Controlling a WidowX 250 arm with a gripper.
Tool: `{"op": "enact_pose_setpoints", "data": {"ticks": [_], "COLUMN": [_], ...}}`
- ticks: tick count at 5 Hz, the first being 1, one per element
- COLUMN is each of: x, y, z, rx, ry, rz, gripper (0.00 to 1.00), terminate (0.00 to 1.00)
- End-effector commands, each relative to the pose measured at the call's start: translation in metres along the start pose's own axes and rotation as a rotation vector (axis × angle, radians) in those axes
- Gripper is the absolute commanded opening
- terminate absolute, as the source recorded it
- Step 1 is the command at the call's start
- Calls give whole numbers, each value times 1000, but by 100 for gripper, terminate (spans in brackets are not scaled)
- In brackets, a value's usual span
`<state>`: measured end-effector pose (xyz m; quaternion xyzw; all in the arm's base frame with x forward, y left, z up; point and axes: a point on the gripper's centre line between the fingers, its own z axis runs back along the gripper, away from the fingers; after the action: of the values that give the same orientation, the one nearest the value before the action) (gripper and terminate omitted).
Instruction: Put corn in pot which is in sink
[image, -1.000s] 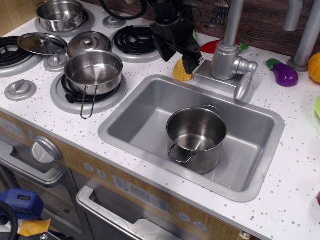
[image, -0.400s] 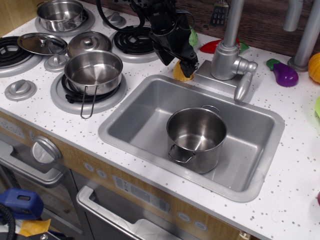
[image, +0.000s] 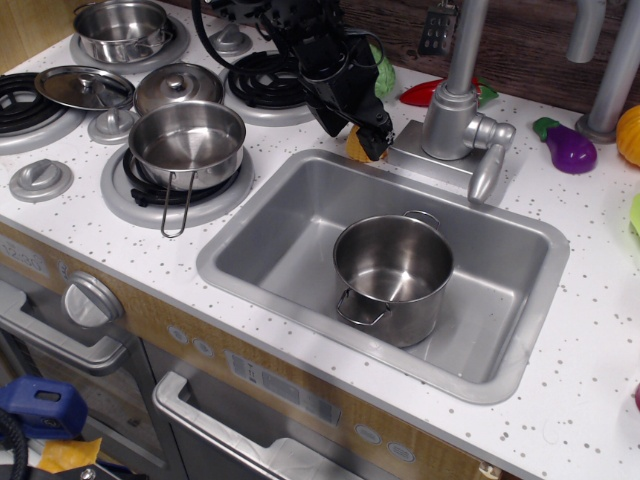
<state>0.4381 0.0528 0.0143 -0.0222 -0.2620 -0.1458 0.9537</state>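
Observation:
The corn (image: 352, 150) is a small yellow piece on the white counter just behind the sink's back rim, left of the faucet; only a sliver of it shows. My black gripper (image: 355, 136) has come down over it, with one finger (image: 330, 118) to its left and the other (image: 378, 138) to its right. The jaws look open around the corn, and contact cannot be made out. The tall steel pot (image: 392, 275) with loop handles stands upright and empty in the grey sink (image: 260, 275), to the front right of the gripper.
The faucet (image: 455, 110) stands close to the right of the gripper. A saucepan with a wire handle (image: 187, 143) sits on the burner to the left. A low pot (image: 122, 28) and lids (image: 88, 87) lie at the back left. A toy eggplant (image: 570, 148) and a red pepper (image: 425, 92) lie behind the sink.
My gripper has moved down and a little left onto the corn, which now hides most of it. The pot and the other things have not moved.

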Motion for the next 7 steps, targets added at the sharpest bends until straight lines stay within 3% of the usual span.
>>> {"op": "enact_pose_setpoints", "data": {"ticks": [1,3,4,7], "x": [16,21,19,0], "y": [12,4,-7,-63], "z": [8,23,43,77], "rx": [32,64,84,68], "ry": [-74,-52,-18,42], "rz": [1,3,37,313], "gripper": [0,0,0,0], "terminate": [0,0,0,0]}}
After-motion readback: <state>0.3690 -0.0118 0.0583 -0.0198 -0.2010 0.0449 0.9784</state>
